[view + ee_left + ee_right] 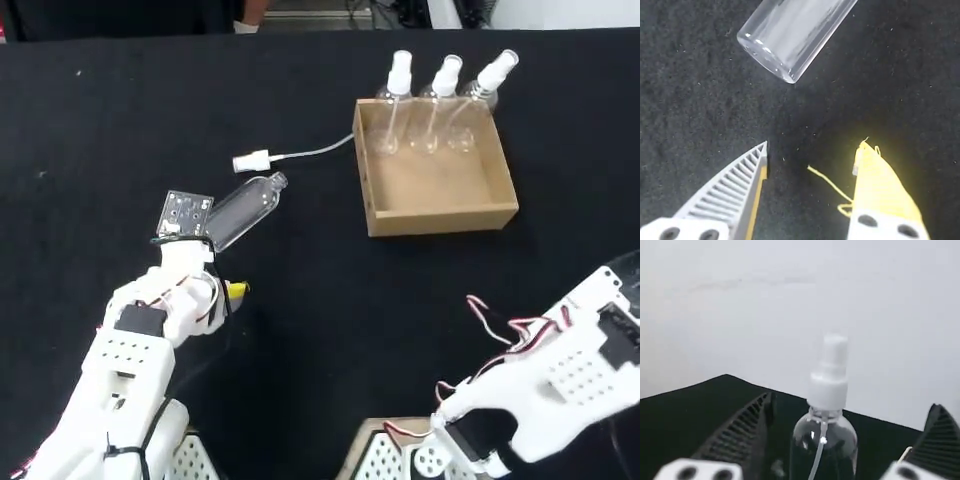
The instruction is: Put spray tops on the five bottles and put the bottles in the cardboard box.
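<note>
My left gripper (812, 150), spread and empty, is nearest the uncapped bottle (790, 35). It lies on the counter (100, 120) just ahead, base toward the gripper, neck slanting toward the cardboard box (440, 218).

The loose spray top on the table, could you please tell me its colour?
The loose spray top is white plastic, clearest in the high view.

You see a clear bottle (243, 208), white spray top (252, 160), brown cardboard box (440, 215), black table (100, 120) (left gripper (812, 147): one yellow finger).
</note>
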Tool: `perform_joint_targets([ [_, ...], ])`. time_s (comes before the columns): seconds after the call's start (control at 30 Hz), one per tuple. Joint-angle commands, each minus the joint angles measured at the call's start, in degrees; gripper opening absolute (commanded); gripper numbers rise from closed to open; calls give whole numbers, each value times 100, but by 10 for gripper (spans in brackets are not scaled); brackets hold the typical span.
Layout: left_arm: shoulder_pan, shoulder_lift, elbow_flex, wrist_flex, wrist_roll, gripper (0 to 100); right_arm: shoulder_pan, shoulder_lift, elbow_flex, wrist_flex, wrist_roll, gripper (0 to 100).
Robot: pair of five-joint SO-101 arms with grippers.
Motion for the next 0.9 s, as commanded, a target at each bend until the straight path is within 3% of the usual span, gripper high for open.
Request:
perform_joint_targets([
  [0.0, 48, -105, -66, -105, 26, 271, 114, -1446, 998, -88, 290, 379],
  [0.1, 48, -105, -66, -105, 26, 271, 26, -2343, 1851, -62, 1178, 337],
  [0.23, 48, -105, -66, -105, 26, 271, -185, -3354, 2712, 501, 2593, 192],
  [0.3, 57, -105, -66, -97, 26, 271, -193, -3741, 2844, 958, 2945, 129],
  [0.47, 84, -105, -66, -105, 26, 271, -70, -4796, 2615, 3024, 2884, 157],
  [0.57, 84, -105, -66, -105, 26, 271, -62, -5622, 2440, 4378, 2303, 194],
  [0.73, 75, -105, -66, -105, 26, 271, -97, -7609, 2580, 6945, 1873, 245],
  [0.87, 66, -105, -66, -105, 26, 271, -97, -9323, 2870, 8273, 1846, 247],
])
